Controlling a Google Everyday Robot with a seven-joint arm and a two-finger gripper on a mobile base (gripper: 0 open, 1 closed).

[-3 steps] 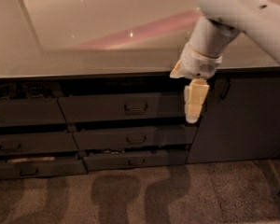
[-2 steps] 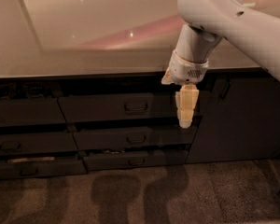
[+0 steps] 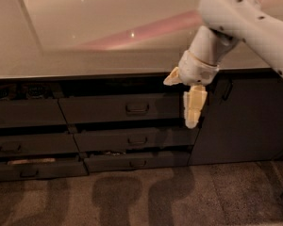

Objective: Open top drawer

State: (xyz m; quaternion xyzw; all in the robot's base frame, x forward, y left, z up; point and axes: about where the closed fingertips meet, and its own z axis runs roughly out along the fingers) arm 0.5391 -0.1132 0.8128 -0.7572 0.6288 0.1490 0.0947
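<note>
Top drawer [image 3: 104,109]: camera view; wide dark front just under the tabletop [image 3: 108,41] edge, mid-run of the cabinets, with a small loop handle [image 3: 137,108].
Pincer [image 3: 193,109]: hangs pointing down at the drawer's right end, to the right of the handle and apart from it; open or closed, cannot tell.
Edges: cabinet door [image 3: 240,121] just right of the pincer; narrower drawers [image 3: 137,139] stacked below.
Open room: carpeted floor [image 3: 132,197] lies in front of the drawers.
</note>
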